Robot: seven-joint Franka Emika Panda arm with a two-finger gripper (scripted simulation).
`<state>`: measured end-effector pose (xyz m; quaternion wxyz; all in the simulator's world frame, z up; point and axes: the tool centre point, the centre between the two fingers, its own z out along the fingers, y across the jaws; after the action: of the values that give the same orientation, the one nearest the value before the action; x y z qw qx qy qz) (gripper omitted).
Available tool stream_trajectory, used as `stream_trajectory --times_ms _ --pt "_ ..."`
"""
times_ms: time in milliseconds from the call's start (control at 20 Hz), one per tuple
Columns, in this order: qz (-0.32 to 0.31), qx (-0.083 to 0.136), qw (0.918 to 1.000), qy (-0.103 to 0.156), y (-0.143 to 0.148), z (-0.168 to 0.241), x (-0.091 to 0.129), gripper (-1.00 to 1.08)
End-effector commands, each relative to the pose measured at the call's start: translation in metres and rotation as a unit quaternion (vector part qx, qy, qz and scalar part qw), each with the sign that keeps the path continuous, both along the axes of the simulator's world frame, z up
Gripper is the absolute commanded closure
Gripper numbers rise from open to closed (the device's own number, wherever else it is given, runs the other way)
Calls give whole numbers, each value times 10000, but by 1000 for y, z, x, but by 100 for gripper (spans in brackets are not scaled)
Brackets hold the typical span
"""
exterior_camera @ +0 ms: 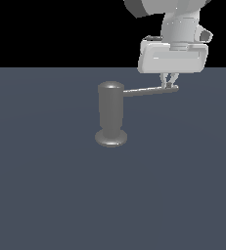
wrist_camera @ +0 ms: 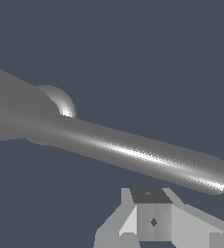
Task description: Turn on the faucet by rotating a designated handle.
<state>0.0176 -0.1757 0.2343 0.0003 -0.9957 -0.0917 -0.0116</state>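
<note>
The claw [exterior_camera: 169, 81] hangs from the white wrist block of the arm [exterior_camera: 173, 53], pointing straight down, its two short fingers [exterior_camera: 173, 79] drawn in so close that they form a narrow wedge with hardly any gap; nothing sits between them, so they read as together rather than clamped on anything. Right under the fingertips, and seemingly touching them, lies the outer end of the handle [exterior_camera: 146, 91], a thin straight grey rod with a rounded tip that reaches just past the claw on the exterior view's right. From that tip the rod runs away from the claw toward the exterior view's left, sloping slightly downward in that picture, and joins the faucet [exterior_camera: 110, 114] near its flat rounded top. The faucet stands upright, a dull grey cylinder on a wider flared round base, well apart from the claw and lower than it, resting on the plain dark blue-grey floor [exterior_camera: 46, 195]. In the wrist view the handle [wrist_camera: 133, 152] crosses the picture as a thick bright-edged bar just beyond the claw's pale finger parts [wrist_camera: 152, 220], its rounded tip lying past the claw to one side, while the faucet's top [wrist_camera: 16, 116] looms large and blurred at the far end of the rod, with its base rim peeking out behind.
</note>
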Motion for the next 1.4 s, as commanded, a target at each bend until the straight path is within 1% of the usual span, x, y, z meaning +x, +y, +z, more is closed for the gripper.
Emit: stream_trajectory --times_ms 0,600,650,1350 --pt "-98 -16 9999 84 -16 -11 1 108" --pt "-133 -12 9998 112 -33 -13 26 108" --pt "20 18 10000 5 -12 0 33 108" --pt "-20 11 10000 33 -3 -3 72 108"
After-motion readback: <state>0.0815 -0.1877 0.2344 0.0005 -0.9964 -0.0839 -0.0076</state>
